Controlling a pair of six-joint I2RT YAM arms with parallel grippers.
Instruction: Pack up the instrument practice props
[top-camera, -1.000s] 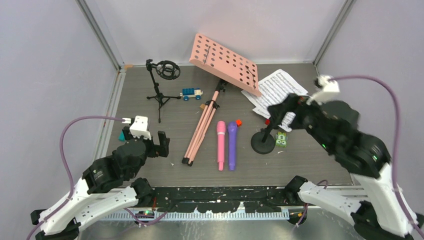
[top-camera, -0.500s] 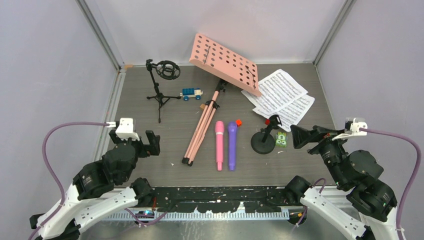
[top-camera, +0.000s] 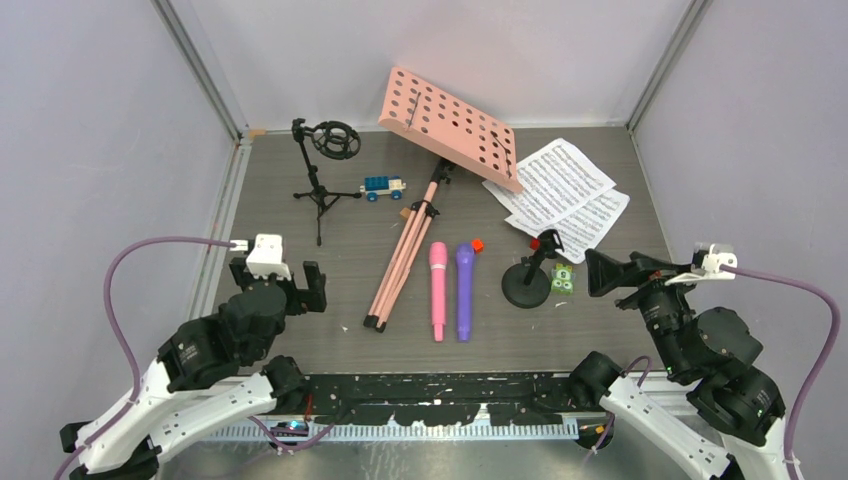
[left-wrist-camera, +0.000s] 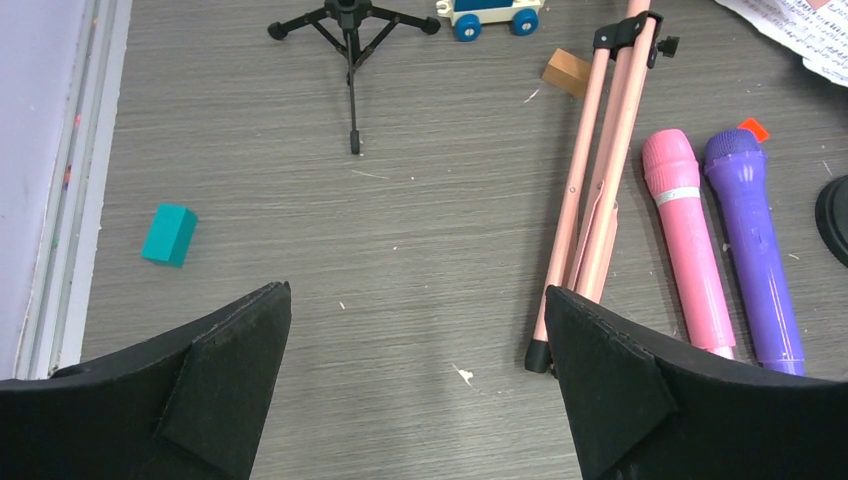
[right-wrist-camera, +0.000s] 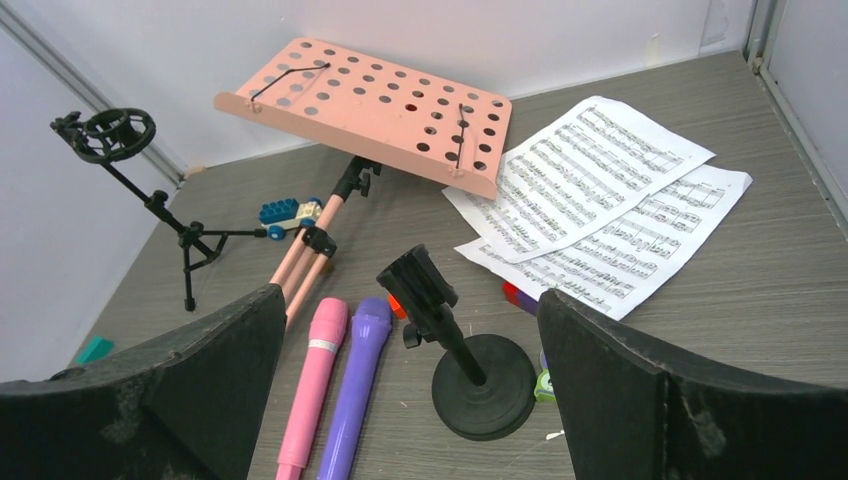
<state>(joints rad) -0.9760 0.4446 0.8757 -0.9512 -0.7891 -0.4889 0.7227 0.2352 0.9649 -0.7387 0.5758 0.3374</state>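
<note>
The table (left-wrist-camera: 420, 250) looks like matt grey wood-grain laminate, the pink microphone (left-wrist-camera: 690, 240) and purple microphone (left-wrist-camera: 757, 250) smooth glossy plastic, the sheet-music pages (right-wrist-camera: 590, 190) plain white paper, the pink music rack (right-wrist-camera: 370, 105) smooth and matt, the round-based mic mount (right-wrist-camera: 490, 395) matt black.

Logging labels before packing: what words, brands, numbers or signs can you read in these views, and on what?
No word, brand or number is legible in any view.
sheet-music pages: printed staves and notes only; any title or lettering is too small to read.
small green block: a pale mark on top, too blurred to read.
</note>
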